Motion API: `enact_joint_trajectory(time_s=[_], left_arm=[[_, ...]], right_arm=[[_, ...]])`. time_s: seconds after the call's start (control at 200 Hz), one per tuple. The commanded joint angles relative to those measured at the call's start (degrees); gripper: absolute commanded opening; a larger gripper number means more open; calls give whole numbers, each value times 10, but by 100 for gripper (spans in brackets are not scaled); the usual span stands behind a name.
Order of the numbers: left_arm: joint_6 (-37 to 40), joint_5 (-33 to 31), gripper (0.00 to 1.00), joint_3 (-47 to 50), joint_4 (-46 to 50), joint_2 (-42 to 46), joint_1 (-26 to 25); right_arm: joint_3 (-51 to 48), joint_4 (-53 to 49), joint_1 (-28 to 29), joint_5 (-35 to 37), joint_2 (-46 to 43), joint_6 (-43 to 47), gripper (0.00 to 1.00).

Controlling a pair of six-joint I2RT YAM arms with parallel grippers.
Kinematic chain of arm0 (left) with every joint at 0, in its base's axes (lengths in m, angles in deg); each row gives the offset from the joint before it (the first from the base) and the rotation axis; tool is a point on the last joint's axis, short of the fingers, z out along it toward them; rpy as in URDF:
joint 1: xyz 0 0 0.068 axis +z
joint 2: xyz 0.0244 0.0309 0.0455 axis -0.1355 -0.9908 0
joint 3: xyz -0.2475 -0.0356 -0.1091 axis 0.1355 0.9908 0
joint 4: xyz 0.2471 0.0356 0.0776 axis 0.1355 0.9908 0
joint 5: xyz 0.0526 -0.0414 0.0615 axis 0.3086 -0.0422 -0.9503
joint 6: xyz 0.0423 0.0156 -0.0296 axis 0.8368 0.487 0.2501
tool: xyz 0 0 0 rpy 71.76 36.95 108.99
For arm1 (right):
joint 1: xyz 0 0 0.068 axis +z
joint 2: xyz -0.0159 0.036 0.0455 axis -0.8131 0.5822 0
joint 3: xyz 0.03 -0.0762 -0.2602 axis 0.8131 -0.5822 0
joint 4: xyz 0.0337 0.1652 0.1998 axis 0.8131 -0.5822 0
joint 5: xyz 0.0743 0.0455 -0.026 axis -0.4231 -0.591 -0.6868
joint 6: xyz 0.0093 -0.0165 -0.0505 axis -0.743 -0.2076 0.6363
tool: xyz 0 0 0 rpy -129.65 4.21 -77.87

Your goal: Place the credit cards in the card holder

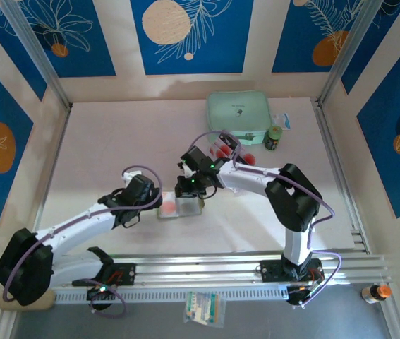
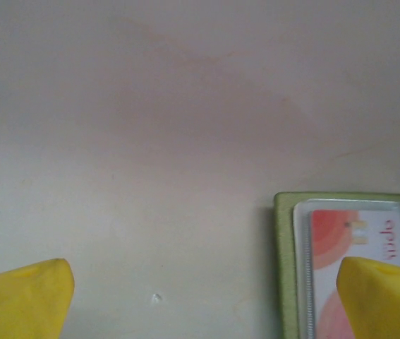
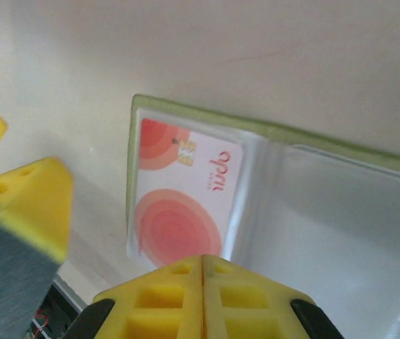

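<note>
My left gripper (image 2: 203, 302) stands with its yellow fingers wide apart and nothing between them, at the 9 o'clock edge of the open olive-green squarish card holder (image 1: 188, 207), which lies flat mid-table. One pale credit card with red round marks (image 3: 184, 189) already sits in the holder's clear sleeve on that side. The sleeve toward 3 o'clock looks empty to me. My right gripper (image 3: 202, 286) has its fingers pressed together, holding nothing, its tips low over the holder's far edge. I judge the job barely begun: more red-marked cards (image 1: 222, 150) wait at 1 o'clock of the holder, just beside the larger mint-green case (image 1: 238, 109). The pale tabletop (image 1: 108, 141) gives me free room from 9 to 12 o'clock. At 3 o'clock my right forearm crowds the holder, so travel there is tight.
</note>
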Motion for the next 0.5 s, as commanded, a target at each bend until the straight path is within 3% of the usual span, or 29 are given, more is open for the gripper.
enact_joint_trajectory(time_s=[0.0, 0.23, 0.495], left_arm=[[14, 19, 96, -25, 27, 13, 7], [0, 68, 95, -48, 11, -3, -1], [-14, 70, 95, -69, -6, -41, -39]], right_arm=[[-15, -12, -12, 12, -13, 17, 7], [-37, 1, -30, 32, -12, 31, 7], [-62, 10, -52, 38, -11, 40, 7]])
